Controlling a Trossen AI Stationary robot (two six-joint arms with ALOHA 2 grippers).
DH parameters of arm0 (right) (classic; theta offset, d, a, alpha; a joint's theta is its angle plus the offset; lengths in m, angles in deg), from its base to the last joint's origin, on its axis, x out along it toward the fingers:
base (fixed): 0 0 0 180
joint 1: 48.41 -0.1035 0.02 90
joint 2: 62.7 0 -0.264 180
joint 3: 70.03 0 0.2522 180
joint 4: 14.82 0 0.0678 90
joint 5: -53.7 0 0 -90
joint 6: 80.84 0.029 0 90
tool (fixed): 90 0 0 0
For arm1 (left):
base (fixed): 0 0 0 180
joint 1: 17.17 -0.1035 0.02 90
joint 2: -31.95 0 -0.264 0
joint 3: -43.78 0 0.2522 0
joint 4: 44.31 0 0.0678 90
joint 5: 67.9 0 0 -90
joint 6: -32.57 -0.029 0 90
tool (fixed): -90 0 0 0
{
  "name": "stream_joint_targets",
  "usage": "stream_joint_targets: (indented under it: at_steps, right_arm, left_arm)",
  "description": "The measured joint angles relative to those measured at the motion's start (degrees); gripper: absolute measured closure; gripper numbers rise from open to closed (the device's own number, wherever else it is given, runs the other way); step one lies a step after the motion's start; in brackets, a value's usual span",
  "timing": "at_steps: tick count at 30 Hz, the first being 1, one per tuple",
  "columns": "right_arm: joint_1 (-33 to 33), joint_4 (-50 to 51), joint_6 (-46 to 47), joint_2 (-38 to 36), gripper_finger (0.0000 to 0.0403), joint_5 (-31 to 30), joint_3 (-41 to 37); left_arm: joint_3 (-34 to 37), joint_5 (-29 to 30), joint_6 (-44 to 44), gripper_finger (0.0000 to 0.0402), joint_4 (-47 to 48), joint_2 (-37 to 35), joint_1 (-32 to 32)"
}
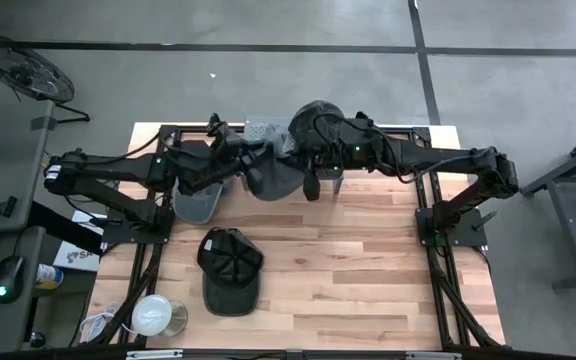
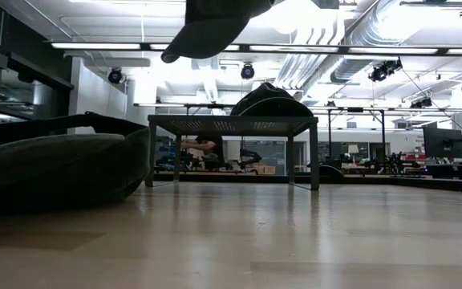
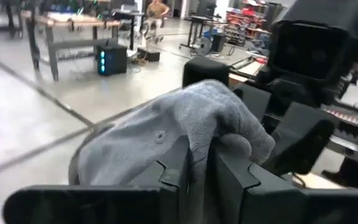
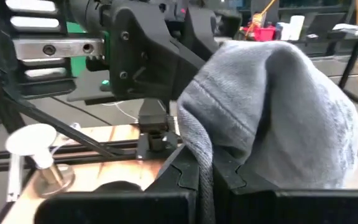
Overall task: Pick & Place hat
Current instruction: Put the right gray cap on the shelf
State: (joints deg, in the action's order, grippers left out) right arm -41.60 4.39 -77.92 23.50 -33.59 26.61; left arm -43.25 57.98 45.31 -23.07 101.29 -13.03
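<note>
Both arms meet at the table's far edge, around the 12 o'clock position seen from above. Between them hangs a grey hat (image 1: 273,172), lifted clear of the wooden table (image 1: 368,270).

Left gripper (image 3: 202,165): its wrist camera shows the two dark fingers drawn close together with a fold of the grey hat's fabric pinched between them. The jaws are nearly closed on the cloth.

Right gripper (image 4: 205,171): its wrist camera shows the fingers pressed together on the hat's edge, the seamed fabric draping over and beside them. Jaws fully closed on the cloth.

In the low view the hat appears as a dark shape at the top edge, above the table surface, not touching it.

Other items: a black cap (image 1: 230,270) lies on the table at about 7 o'clock from the table centre, well apart from the grippers. A second dark cap (image 1: 315,118) sits on a small raised grey stand (image 1: 263,130) at 12 o'clock. Another grey hat (image 1: 196,202) rests on the table beneath the left arm, at about 10 o'clock. A clear lidded cup (image 1: 154,316) stands near the 7 o'clock corner.
</note>
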Motion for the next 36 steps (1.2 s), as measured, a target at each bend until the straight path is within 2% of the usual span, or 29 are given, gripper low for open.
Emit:
stream_joint_targets:
  at_steps: [9,13,18,23,26,33,36]
  right_arm:
    - [2.81,0.35,6.17,-2.13,0.0402,7.99,0.00]
    - [4.19,-0.56,10.33,-2.67,0.0403,13.00,0.00]
    - [4.48,-2.39,10.96,-2.74,0.0403,14.00,0.00]
    - [4.48,-2.73,9.61,-2.74,0.0403,14.42,0.00]
    - [4.48,-2.66,9.38,-2.74,0.0403,15.43,0.00]
    - [4.44,-1.20,8.64,-2.72,0.0403,21.42,-0.02]
    - [4.41,-0.14,8.65,-2.72,0.0403,24.04,-0.02]
  left_arm:
    - [-0.02,-1.26,-11.52,0.0317,3.08,-5.92,0.00]
    - [-0.07,-4.26,-15.11,0.0305,2.79,-8.03,0.00]
    - [-0.11,-6.63,-12.69,0.0281,1.32,-8.71,0.00]
    - [0.00,-5.86,-9.07,0.0245,1.62,-6.31,0.00]
    - [0.00,-7.70,-8.32,0.0216,0.50,-4.96,-0.02]
    - [-0.04,-10.44,-20.28,0.0142,-0.35,-3.49,0.00]
    - [-0.06,-13.75,-25.66,0.0125,-0.09,-3.29,-0.07]
